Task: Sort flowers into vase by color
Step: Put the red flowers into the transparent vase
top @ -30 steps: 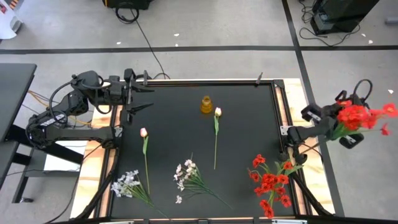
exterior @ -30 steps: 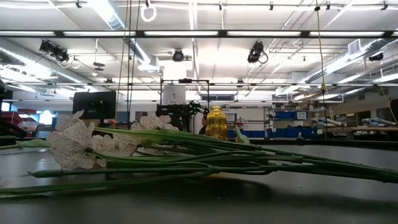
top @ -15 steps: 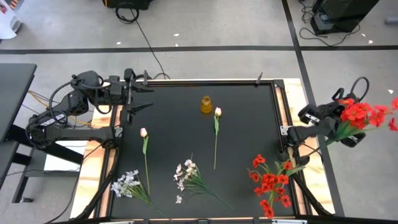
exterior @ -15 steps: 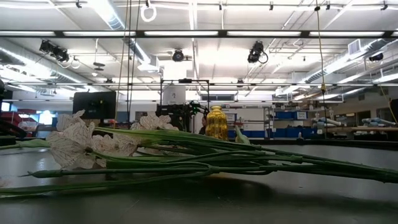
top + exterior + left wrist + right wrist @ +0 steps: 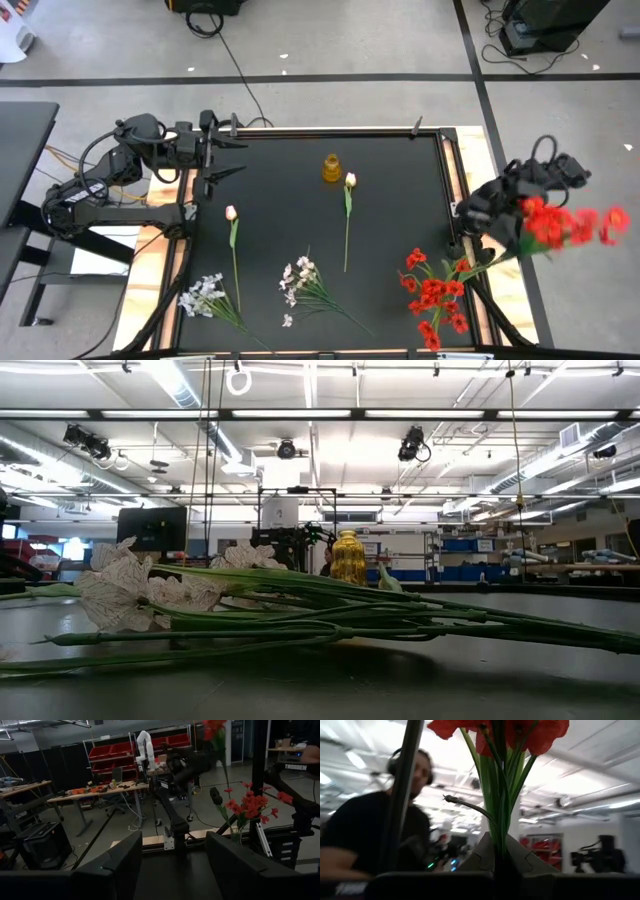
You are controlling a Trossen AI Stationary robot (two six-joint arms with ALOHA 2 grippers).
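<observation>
My right gripper point(image 5: 517, 232) hangs beyond the table's right edge, shut on a bunch of red flowers point(image 5: 565, 225), whose blossoms point(image 5: 500, 731) show over the fingers in the right wrist view. A second red bunch point(image 5: 432, 295) stands upright near the near right corner. Two pink tulips point(image 5: 349, 180) point(image 5: 231, 213) and two white sprays point(image 5: 203, 295) point(image 5: 300, 278) lie on the black table. A small amber vase point(image 5: 331, 168) point(image 5: 347, 557) stands upright toward the far edge. My left gripper point(image 5: 225, 157) point(image 5: 172, 870) waits open at the far left corner. My right gripper pinches the red bunch's green stems point(image 5: 500, 840) together between its two fingers, some way below the blossoms. The bunch is lifted clear of the table. Its blossoms point away from the table, and the leafy lower stems point(image 5: 470, 266) reach back over the right edge.
A person in a black shirt point(image 5: 365, 835) with headphones shows in the right wrist view, beyond the table. The table's raised frame point(image 5: 455, 200) runs along the right edge by the right arm. Bare black table point(image 5: 400, 220) lies between the vase and the right edge.
My right gripper has turned with the red bunch still in its hold. The blossoms have swung toward the table's near edge, and the arm has drawn slightly closer to the table's right edge. The bunch stays lifted. My left arm has kept still.
</observation>
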